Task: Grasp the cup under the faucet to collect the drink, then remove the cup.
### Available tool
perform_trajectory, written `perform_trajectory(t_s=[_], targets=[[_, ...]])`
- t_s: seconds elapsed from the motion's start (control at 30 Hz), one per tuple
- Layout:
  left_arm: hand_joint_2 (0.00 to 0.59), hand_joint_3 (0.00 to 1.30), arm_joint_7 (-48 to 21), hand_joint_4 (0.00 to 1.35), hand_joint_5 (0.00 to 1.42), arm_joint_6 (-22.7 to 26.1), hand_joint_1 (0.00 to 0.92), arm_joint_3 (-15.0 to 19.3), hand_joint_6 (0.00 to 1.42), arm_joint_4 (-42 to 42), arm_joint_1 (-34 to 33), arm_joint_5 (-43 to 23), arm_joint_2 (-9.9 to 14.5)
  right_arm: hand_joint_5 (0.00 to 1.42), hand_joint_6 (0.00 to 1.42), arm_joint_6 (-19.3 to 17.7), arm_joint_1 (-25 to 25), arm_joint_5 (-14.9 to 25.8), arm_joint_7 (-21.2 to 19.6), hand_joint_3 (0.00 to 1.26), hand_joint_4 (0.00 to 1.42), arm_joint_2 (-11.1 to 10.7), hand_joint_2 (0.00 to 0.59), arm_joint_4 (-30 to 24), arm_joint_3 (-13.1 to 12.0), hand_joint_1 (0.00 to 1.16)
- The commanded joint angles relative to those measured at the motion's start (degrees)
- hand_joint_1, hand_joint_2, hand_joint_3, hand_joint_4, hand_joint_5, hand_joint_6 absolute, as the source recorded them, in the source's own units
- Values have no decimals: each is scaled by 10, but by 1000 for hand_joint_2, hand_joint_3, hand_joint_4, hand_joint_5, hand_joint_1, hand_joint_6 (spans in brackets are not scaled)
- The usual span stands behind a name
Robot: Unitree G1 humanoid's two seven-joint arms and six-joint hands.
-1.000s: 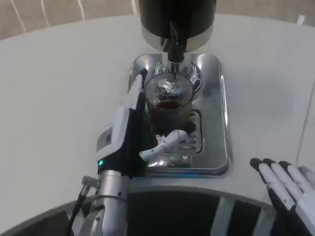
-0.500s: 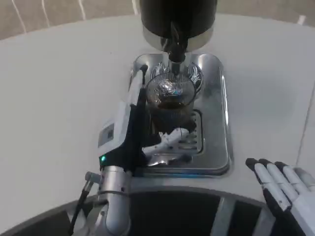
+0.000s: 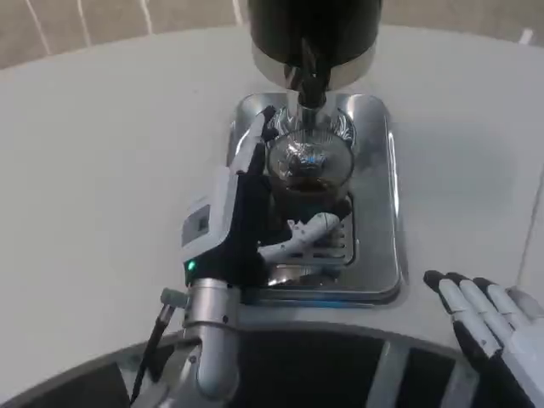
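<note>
White tabletop (image 3: 102,170) all around, curving away toward a pale floor at the far edge. Near the middle, toward the far side, a chrome drip tray (image 3: 382,221) with a slotted grate on its near half. Over the tray's far end, a dark, round drink dispenser (image 3: 314,30) with its faucet (image 3: 310,81) pointing straight down.

Directly under that faucet, standing on the tray: a clear glass cup (image 3: 308,174), part filled with dark liquid, foam or glare on the surface. Left hand (image 3: 246,212) closing around the cup from the left side, fingers (image 3: 259,140) reaching along its far-left wall, thumb (image 3: 306,234) crossing the near side low down. Not a real hold yet, still closing, and exact contact behind the glass hard to confirm.

Right hand (image 3: 489,327) at the near right corner, off the tray, well apart from the cup, fingers stretched out and holding nothing.

Handling, as a judgement: rigid, smooth, probably slippery glass, breakable if knocked against the faucet or the tray rim. Heavier with drink inside, and prone to slopping, so best kept upright and drawn out level toward the near side. Best grip around the mid-body, below the rim and clear of the faucet, fingers and thumb on opposite walls. Firm squeeze needed, never a pinch at the lip.
</note>
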Motion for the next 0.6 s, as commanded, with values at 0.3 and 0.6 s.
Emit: perform_trajectory(t_s=[0.3, 0.6], targets=[[67, 891, 95, 1138, 1331, 32, 592, -35, 1424, 86, -30, 24, -67, 0, 26, 27, -10, -5, 32, 0, 0, 8, 328, -24, -16, 832], [52, 1055, 123, 1291, 1408, -12, 651, -17, 1424, 84, -28, 5, -69, 0, 30, 31, -5, -22, 38, 0, 0, 21, 325, -25, 0, 825]])
